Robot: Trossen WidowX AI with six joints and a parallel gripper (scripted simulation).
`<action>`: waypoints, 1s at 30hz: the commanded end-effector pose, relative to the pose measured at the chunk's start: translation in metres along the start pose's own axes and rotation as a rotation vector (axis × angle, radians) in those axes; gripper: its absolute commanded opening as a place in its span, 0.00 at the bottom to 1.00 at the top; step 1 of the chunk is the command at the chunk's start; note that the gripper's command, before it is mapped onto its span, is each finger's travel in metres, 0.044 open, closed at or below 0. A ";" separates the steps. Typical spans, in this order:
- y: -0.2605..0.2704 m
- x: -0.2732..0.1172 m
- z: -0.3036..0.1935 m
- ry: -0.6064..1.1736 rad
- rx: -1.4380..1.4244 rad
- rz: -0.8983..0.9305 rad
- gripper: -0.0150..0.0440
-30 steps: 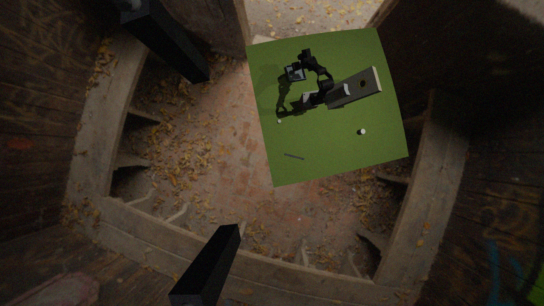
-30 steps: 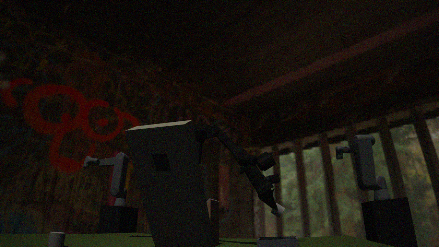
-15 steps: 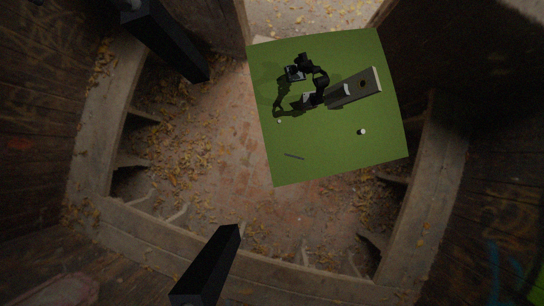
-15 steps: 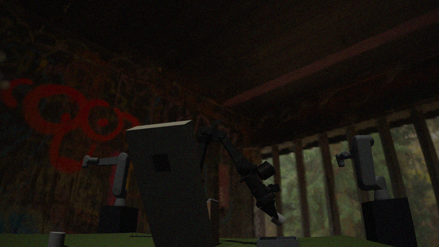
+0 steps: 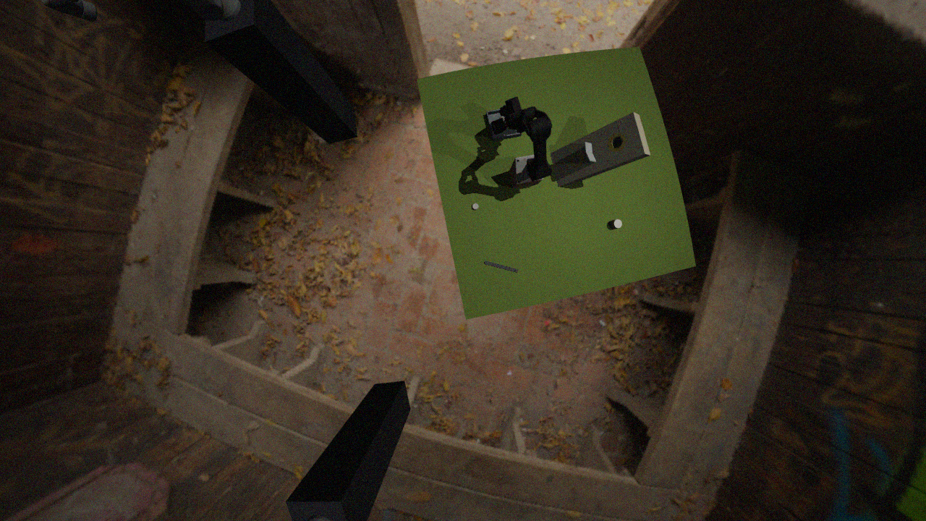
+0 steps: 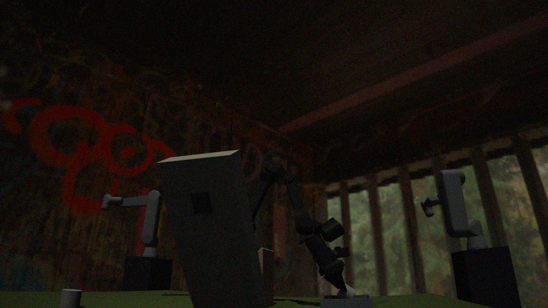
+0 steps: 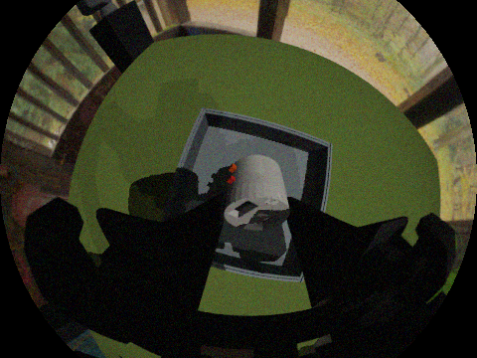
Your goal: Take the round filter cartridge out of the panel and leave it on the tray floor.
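The round light-grey filter cartridge is held tilted between my fingertips, and its slotted face points back towards the wrist camera. My gripper is shut on it, low over the grey tray. In the exterior view the cartridge's lower end is hidden behind the tray's wall, so I cannot tell whether it touches the floor. The tray is partly under the arm in the top view. The dark service panel leans upright and shows a round open hole in its face.
A pale wedge stands out from the panel. A white cylinder, a small white disc and a thin dark rod are on the green surface. Two grey arms stand on black pedestals farther away.
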State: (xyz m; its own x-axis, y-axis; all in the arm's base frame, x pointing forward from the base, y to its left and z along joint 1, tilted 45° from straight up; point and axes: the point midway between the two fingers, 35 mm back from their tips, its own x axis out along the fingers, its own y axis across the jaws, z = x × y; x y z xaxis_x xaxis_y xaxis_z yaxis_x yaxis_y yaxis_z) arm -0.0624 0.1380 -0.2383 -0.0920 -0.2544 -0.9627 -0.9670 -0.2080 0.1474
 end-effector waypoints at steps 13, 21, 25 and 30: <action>0.000 0.000 0.000 0.000 0.000 0.000 0.83; 0.000 -0.006 0.005 0.000 0.000 0.000 1.00; 0.000 -0.045 0.029 0.000 0.000 -0.001 1.00; 0.001 -0.048 0.031 -0.004 0.002 0.005 1.00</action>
State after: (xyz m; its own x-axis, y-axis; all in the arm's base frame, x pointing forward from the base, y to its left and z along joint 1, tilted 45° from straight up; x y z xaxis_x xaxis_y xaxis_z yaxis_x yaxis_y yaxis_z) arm -0.0670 0.1849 -0.1964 -0.1011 -0.2370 -0.9662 -0.9666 -0.2064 0.1517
